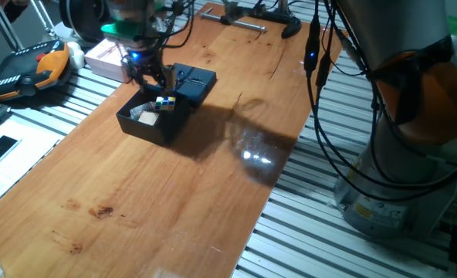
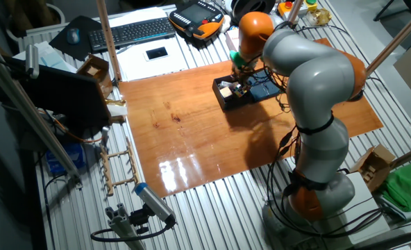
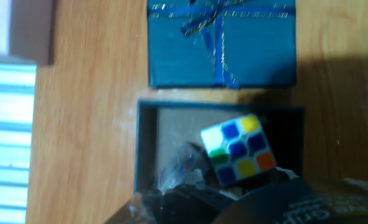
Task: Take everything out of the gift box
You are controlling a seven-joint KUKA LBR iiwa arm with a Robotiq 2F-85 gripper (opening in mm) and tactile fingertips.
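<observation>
The black gift box [image 1: 153, 123] stands open on the wooden table, its bowed lid [image 1: 194, 83] lying flat just behind it. Inside lie a multicoloured puzzle cube [image 1: 164, 103] and a pale beige item [image 1: 145, 116]. My gripper [image 1: 149, 77] hangs just above the box's back edge, fingers spread and empty. In the hand view the puzzle cube [image 3: 239, 151] rests inside the box [image 3: 145, 149], below the lid [image 3: 221, 43]; dark blurred fingers [image 3: 184, 186] cover the box's lower part. From the other fixed view the box [image 2: 228, 102] shows beside the arm.
A pale pink-white box [image 1: 106, 55] sits close behind the gripper at the table's left edge. An orange teach pendant [image 1: 28, 69] lies off the table on the left. Cables [image 1: 313, 54] hang at the right, over the table's far edge.
</observation>
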